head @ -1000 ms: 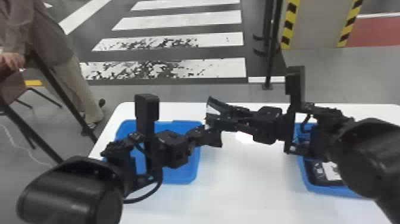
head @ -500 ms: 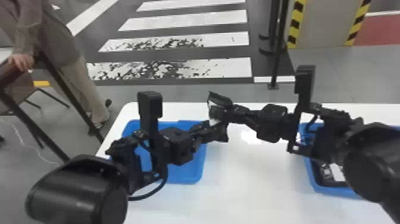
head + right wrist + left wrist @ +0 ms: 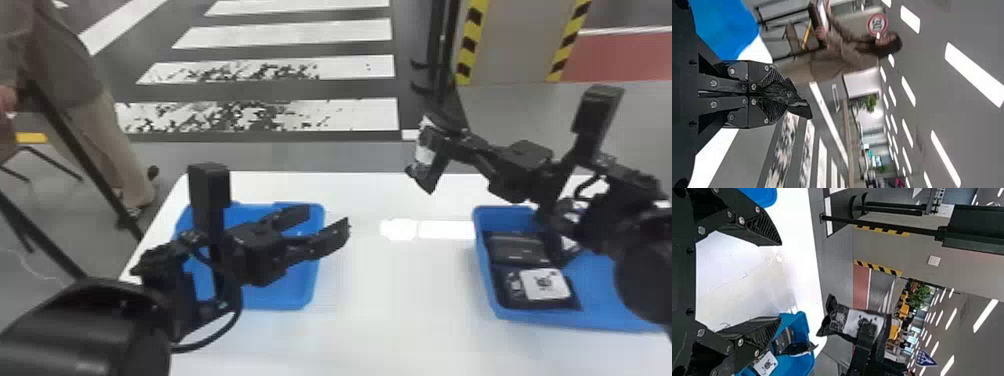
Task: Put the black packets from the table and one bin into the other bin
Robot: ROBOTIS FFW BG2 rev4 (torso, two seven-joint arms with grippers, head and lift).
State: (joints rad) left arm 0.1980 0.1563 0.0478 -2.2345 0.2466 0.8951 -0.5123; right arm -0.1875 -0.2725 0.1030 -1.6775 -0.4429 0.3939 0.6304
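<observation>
Right tool (image 3: 774,94) grips a raised black packet (image 3: 858,321), one o'clock, seen against the tabletop's (image 3: 395,300) far edge; left tool (image 3: 327,220), eleven o'clock, gapes. A weak pinch could drop it floorward.

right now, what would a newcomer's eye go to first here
Probably the white-labelled black packet held up in the right gripper, against the white table's far edge in the head view. Next, the left gripper, open by the left blue bin, and the black packets in the right blue bin.
</observation>
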